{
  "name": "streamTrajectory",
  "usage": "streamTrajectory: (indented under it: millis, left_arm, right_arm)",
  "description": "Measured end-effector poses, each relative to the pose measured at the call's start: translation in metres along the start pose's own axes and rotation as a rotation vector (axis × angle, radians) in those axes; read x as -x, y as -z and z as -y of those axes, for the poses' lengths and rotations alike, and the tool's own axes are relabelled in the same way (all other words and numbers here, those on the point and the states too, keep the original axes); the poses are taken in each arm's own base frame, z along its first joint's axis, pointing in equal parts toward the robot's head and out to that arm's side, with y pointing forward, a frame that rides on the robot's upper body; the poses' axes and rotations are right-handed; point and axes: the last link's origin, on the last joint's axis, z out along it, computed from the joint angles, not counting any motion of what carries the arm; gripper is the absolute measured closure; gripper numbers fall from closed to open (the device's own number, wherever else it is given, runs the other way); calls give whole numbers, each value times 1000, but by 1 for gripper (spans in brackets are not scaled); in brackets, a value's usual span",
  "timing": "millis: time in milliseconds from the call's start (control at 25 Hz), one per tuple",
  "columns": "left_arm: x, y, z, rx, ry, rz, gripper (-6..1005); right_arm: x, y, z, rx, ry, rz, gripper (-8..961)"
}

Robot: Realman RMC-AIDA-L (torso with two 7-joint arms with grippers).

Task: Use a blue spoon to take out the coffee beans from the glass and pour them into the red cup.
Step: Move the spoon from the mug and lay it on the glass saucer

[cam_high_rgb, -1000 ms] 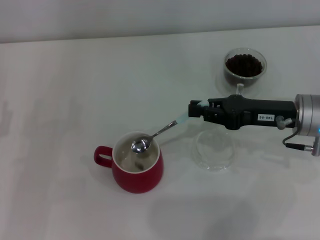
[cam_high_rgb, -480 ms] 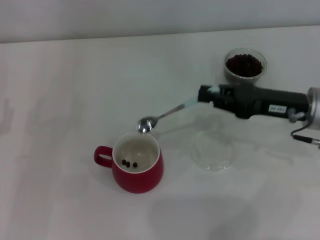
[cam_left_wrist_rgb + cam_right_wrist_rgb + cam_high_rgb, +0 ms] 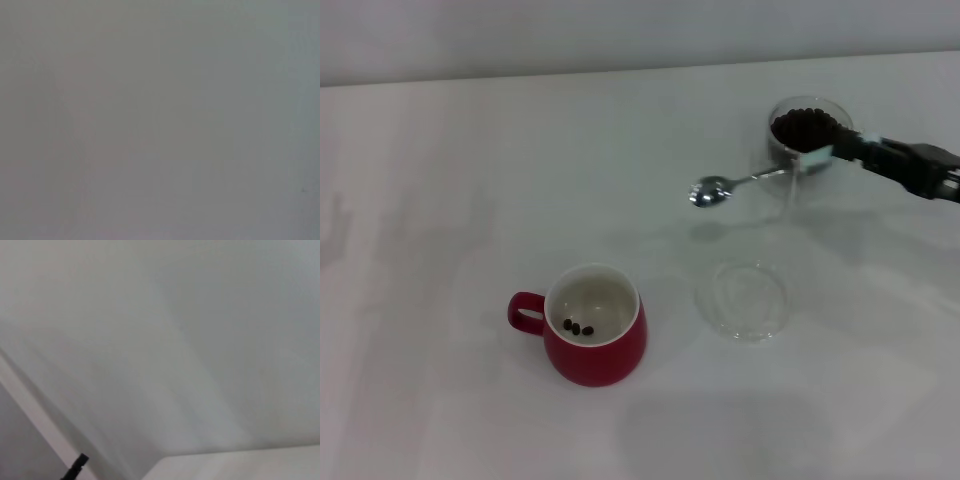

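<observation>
In the head view my right gripper is shut on the pale-blue handle of the blue spoon. It holds the spoon in the air at the right rear, in front of the glass. The spoon's empty metal bowl points left, clear of the glass. The glass holds many dark coffee beans. The red cup stands at the front centre, handle to the left, with three coffee beans on its cream bottom. My left gripper is out of view.
A flat clear glass dish lies on the white table between the red cup and the glass. The wrist views show only blank grey and white surfaces.
My right gripper has carried the spoon from over the red cup up and back to the right, to the glass. The beans have dropped from the spoon into the red cup.
</observation>
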Motion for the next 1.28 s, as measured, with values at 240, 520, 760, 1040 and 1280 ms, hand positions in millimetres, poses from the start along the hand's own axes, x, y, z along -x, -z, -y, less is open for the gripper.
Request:
streamTrajectory:
  millis: [240,520,760,1040,1280]
  left_arm:
    - [-1,-1,0,-3,1,-4,214]
    - [-1,-2,2,-12,-1,-7,214]
    - [-2,-4,3,-9,-11,-8,214]
    - [-1,-5,4,-10,-17,1,213]
    - [-1,-4,6,-13,-23,5,214]
  right_arm:
    - [-7,27,5,-58,-53,-12,796]
    - [-24,45,6,-75,-119,-51,796]
    - [-39,37,6,-78,-142,-105,796]
    - [-47,29,15,-149,-147,-117,796]
    - [-51,31,22,-199,-139,-129,796]
